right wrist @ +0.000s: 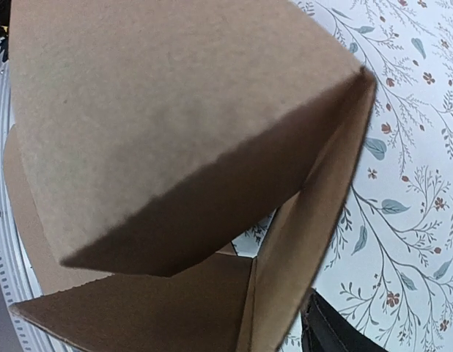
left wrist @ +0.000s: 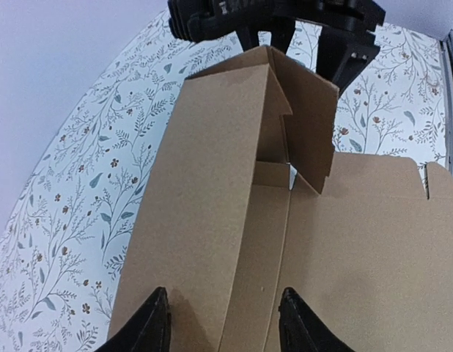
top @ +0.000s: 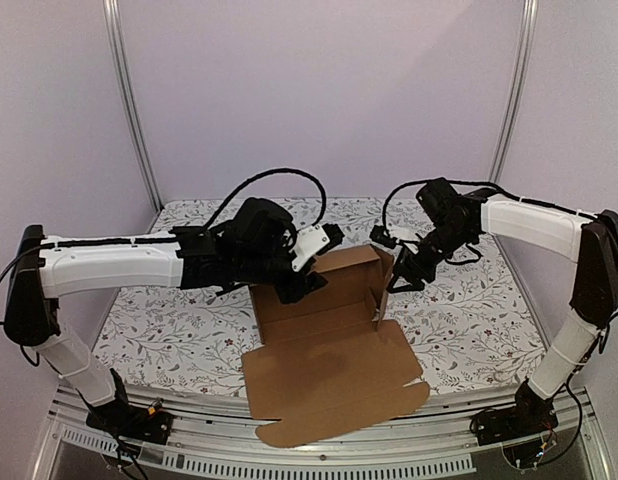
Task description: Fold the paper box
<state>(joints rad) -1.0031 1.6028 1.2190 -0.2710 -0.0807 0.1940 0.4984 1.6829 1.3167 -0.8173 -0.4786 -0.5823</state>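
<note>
Cardboard sits between the fingers of the left end effector: they stand apart, straddling the box's far wall, not clamped on it. Across from it the right end effector is at the raised right-hand flap toward the far edge. Only one finger shows in its own view, with the flap right against the lens. Cannot tell if it pinches or just pushes.

Position: the paper box lies mid-tabletop, far half partly stood up. Its lid panel lies flat toward the near edge, front lip hanging over that edge onto the metal rail.

Risks, my judgement:
- The walls look creased but not locked, so either could spring flat if a finger lets go early.
- Nothing pins the base, so a sideways push could skid the whole sheet or tip it off the near edge.
- Both arms crowd the far end, so a clash or a crushed corner is possible.

Surface: tabletop under a white cloth with grey leaf-and-flower print. Room: plain lilac walls, metal posts at the far corners.
</note>
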